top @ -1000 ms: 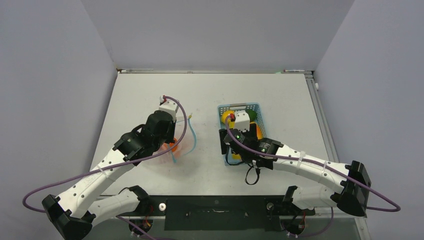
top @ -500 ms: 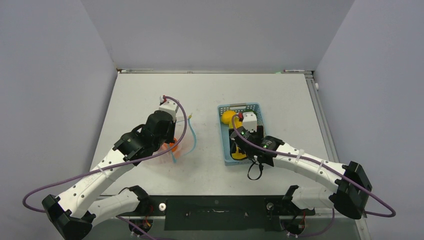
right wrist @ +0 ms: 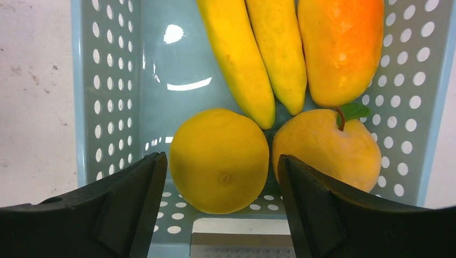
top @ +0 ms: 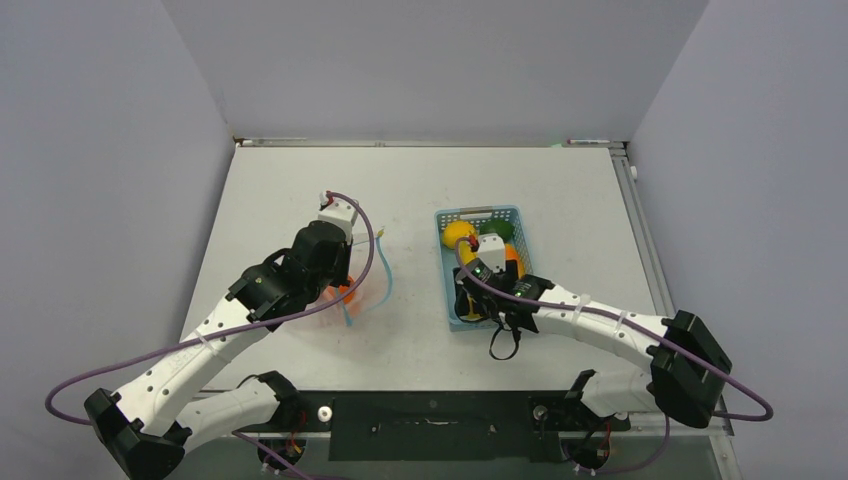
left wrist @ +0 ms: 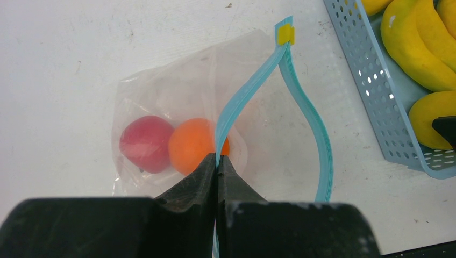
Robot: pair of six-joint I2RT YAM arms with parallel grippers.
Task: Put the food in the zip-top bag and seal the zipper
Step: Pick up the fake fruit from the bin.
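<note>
Teal zipper (left wrist: 244, 97) runs lengthwise away from left gripper (left wrist: 217, 160), halves parted.

The zipper (left wrist: 244, 94) partly hides the orange (left wrist: 191, 145) just beyond the left hand (left wrist: 217, 161). Ahead of the right hand (right wrist: 221, 161), bananas (right wrist: 239, 59) and mango (right wrist: 339, 48) run off the top edge

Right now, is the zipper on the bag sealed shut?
No, the zipper has its two teal strips bowed wide apart, with the left gripper pinching one.
</note>
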